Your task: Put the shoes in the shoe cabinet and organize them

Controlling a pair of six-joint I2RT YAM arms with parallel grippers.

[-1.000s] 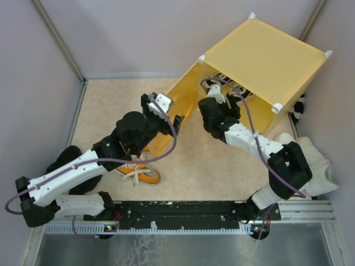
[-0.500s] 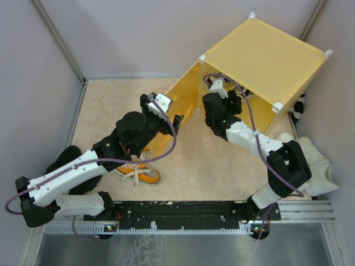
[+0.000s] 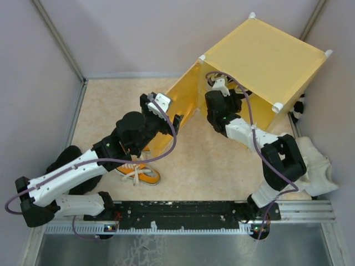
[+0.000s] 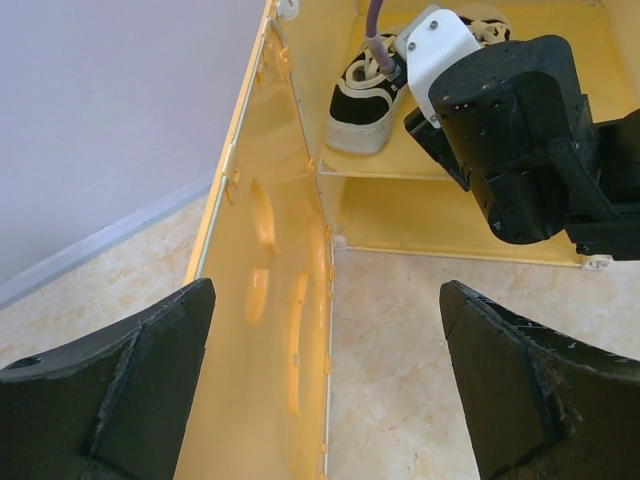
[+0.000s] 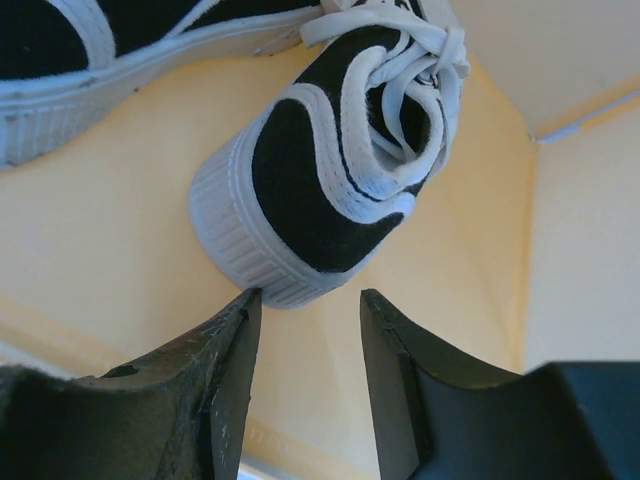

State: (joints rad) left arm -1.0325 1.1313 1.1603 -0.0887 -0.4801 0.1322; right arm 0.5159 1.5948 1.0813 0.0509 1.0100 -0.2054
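Reaching deeper than a second ago, the right end effector [image 5: 308,300] now sits inside the large yellow panel shoe cabinet [image 3: 266,55], its jaws drawn narrower yet apart, gripping nothing. Just beyond its fingertips, a black-and-white lace-up sneaker [image 5: 320,170] stands on the yellow inner shelf [image 5: 120,230], with a second black-and-white sneaker [image 5: 100,50] beside it. The left end effector [image 4: 328,300] hangs spread wide and empty by the open yellow door [image 4: 265,280]. An orange sneaker with white laces [image 3: 141,173] lies on the beige worktop [image 3: 216,166] near the left arm.
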